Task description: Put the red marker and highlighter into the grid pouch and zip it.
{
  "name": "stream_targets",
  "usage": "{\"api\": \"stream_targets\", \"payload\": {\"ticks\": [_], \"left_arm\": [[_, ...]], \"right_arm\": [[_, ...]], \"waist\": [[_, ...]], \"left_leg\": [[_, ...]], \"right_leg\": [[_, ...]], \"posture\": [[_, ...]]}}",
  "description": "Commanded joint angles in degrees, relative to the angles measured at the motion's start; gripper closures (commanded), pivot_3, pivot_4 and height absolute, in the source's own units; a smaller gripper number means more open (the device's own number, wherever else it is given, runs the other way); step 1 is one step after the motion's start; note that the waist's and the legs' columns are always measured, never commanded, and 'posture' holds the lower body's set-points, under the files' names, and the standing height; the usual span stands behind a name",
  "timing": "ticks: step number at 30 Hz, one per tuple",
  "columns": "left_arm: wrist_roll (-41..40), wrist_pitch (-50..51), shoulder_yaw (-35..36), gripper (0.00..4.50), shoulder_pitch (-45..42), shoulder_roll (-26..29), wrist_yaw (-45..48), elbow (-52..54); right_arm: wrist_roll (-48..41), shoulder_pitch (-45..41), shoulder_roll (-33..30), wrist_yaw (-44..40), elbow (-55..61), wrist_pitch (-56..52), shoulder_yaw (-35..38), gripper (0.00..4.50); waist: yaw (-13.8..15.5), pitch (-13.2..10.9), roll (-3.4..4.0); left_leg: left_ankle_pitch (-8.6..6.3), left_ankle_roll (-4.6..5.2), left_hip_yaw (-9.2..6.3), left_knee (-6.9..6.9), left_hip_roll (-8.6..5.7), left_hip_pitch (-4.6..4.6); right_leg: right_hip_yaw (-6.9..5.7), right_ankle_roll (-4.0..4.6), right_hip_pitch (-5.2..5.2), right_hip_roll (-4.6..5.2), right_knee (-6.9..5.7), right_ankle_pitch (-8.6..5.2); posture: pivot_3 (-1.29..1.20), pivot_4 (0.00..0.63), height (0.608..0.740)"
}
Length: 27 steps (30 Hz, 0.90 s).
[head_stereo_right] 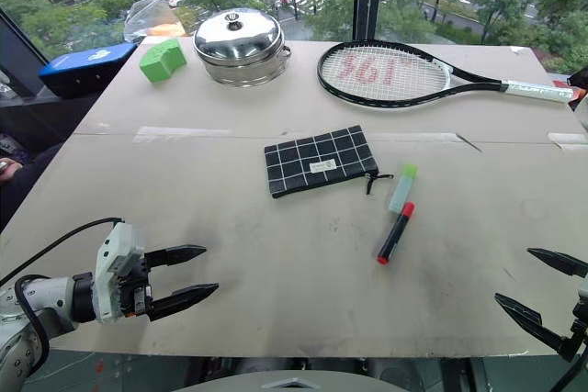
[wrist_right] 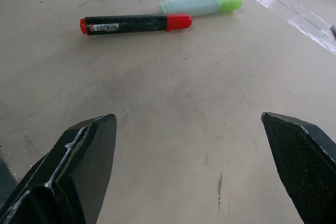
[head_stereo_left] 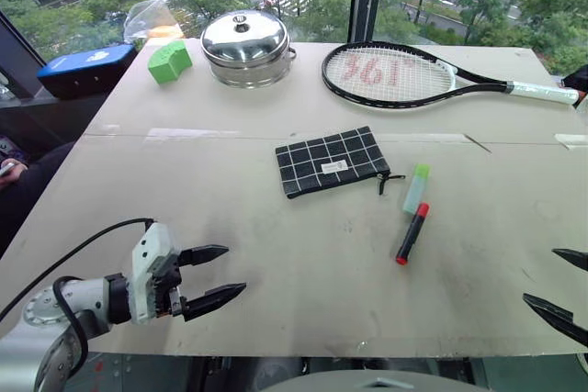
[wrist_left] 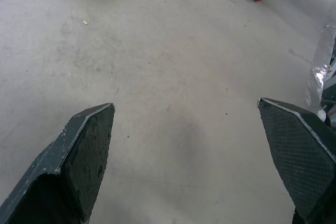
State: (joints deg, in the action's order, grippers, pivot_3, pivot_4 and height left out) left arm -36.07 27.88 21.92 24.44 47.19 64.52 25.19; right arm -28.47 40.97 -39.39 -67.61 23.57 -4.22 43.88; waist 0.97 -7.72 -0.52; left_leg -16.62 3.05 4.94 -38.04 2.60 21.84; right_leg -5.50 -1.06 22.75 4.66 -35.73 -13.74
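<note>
- Evidently nothing is gripped: left claw (head_stereo_left: 213,276) at lower left and right claw (head_stereo_right: 542,289) at lower right both hover spread over the surface (head_stereo_left: 230,190).
- Mid-frame, the grid pouch (head_stereo_left: 332,161) lies zipped; red marker (head_stereo_left: 412,233) and highlighter (head_stereo_left: 416,188) wait just right of it.

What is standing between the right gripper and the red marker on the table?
Nothing visible does. Bare table lies between the open right gripper and the red marker. The highlighter lies just beyond the marker, on its far side, not in the path.

Both tools (head_stereo_left: 218,274) (head_stereo_right: 542,286) spread wide, empty.
</note>
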Motion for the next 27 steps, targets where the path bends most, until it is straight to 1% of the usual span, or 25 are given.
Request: {"api": "stream_targets", "payload": {"ticks": [1,3,4,6,8,11,12,14,15,18,20,22,27], "left_arm": [[-0.2,2.0,-0.9,0.06,-4.5,-1.0,-5.5,2.6],[2.2,4.4,-3.9,0.06,-12.7,-4.4,-15.6,3.7],[3.1,5.5,-5.0,0.06,-15.4,-5.6,-18.9,4.2],[5.6,5.6,-7.1,0.06,-18.4,-6.3,-21.6,5.1],[11.8,2.4,-11.0,0.06,-20.6,-5.0,-23.5,5.9],[27.1,-5.3,-18.5,0.06,-22.6,-1.4,-28.0,4.8],[31.1,-7.8,-20.6,0.06,-23.0,-0.8,-29.3,4.2],[35.6,-11.4,-23.1,0.06,-23.7,-0.3,-30.5,2.7],[37.2,-14.3,-24.0,0.06,-24.2,0.1,-30.2,1.3],[44.1,-28.2,-26.0,0.06,-26.6,2.8,-30.6,-8.2],[46.1,-34.7,-27.0,0.06,-28.7,3.4,-30.6,-14.4],[48.5,-40.7,-28.8,0.06,-31.8,3.1,-30.9,-20.2],[53.9,-51.1,-34.1,0.06,-38.2,-0.8,-32.5,-29.9]], "right_arm": [[-0.3,-1.4,0.9,1.8,0.8,0.7,-0.7,0.0],[-0.4,-3.0,1.7,4.6,3.2,-0.9,-3.8,0.0],[-0.4,-3.5,1.9,5.5,4.0,-1.4,-4.5,0.0],[-0.5,-4.0,1.8,6.3,5.5,-1.7,-5.2,0.0],[-1.7,-4.2,1.8,7.3,9.0,-2.4,-5.9,0.0],[-5.0,-4.1,1.4,8.9,16.1,-5.4,-8.0,0.0],[-5.8,-4.0,1.3,9.5,18.3,-6.3,-8.8,0.0],[-7.5,-4.1,1.1,10.8,21.8,-7.9,-10.3,0.0],[-8.4,-4.4,1.0,11.5,23.4,-8.7,-11.0,0.0],[-10.0,-5.8,0.4,13.6,27.3,-10.7,-13.6,0.0],[-9.9,-6.4,0.2,14.3,27.7,-11.2,-14.3,0.0],[-10.0,-6.4,0.1,14.5,27.9,-11.4,-14.4,0.0],[-10.4,-5.3,0.6,13.7,28.1,-10.4,-14.0,0.0]], "waist": [[0.0,0.0,0.01],[0.4,0.0,0.02],[0.8,0.0,0.04],[1.0,0.1,0.08],[0.9,0.1,0.06],[0.9,0.1,0.06],[1.0,0.1,0.05],[1.2,0.1,0.05],[1.3,0.1,0.04],[1.3,0.1,0.02],[1.3,0.1,0.02],[1.4,0.1,-0.01],[1.5,0.2,-0.13]], "left_leg": [[0.0,0.0,0.0,0.0,0.0,0.0],[-0.01,-0.01,-0.02,-0.03,-0.01,0.0],[-0.04,-0.07,-0.04,-0.08,-0.03,0.01],[-0.1,-0.17,0.0,-0.24,-0.05,0.02],[0.02,0.01,0.09,-0.24,-0.06,-0.03],[0.04,0.02,0.12,-0.12,-0.06,0.01],[0.04,0.02,0.11,-0.08,-0.05,0.0],[0.03,0.01,0.1,0.02,-0.03,-0.03],[0.03,0.01,0.09,0.02,-0.03,-0.02],[0.02,0.03,0.1,-0.01,-0.03,0.0],[0.02,0.03,0.1,-0.02,-0.03,0.0],[0.01,0.04,0.12,-0.03,-0.06,0.01],[-0.02,0.15,0.1,-0.05,-0.2,0.09]], "right_leg": [[0.0,0.0,0.0,0.0,0.0,0.0],[0.0,-0.03,-0.02,0.02,0.01,-0.02],[-0.01,-0.11,-0.04,0.05,-0.01,-0.06],[0.03,-0.04,-0.07,0.05,-0.06,0.01],[0.09,0.16,-0.08,0.04,-0.08,0.13],[0.09,0.2,-0.06,-0.03,-0.07,0.15],[0.09,0.2,-0.06,-0.08,-0.06,0.15],[0.09,0.21,-0.06,-0.1,-0.04,0.14],[0.09,0.21,-0.05,-0.09,-0.03,0.14],[0.09,0.21,0.03,-0.03,0.01,0.14],[0.07,0.22,0.04,0.01,0.01,0.15],[0.06,0.21,0.04,0.1,0.01,0.15],[-0.05,0.19,0.04,0.25,0.01,0.15]], "posture": [[0.0,0.15,0.74],[0.0,0.15,0.74],[0.0,0.15,0.74],[0.0,0.15,0.74],[0.0,0.15,0.74],[0.0,0.15,0.74],[0.0,0.15,0.74],[0.0,0.15,0.74],[0.0,0.15,0.74],[0.0,0.15,0.74],[0.0,0.15,0.74],[0.0,0.15,0.74],[0.0,0.15,0.74]]}}
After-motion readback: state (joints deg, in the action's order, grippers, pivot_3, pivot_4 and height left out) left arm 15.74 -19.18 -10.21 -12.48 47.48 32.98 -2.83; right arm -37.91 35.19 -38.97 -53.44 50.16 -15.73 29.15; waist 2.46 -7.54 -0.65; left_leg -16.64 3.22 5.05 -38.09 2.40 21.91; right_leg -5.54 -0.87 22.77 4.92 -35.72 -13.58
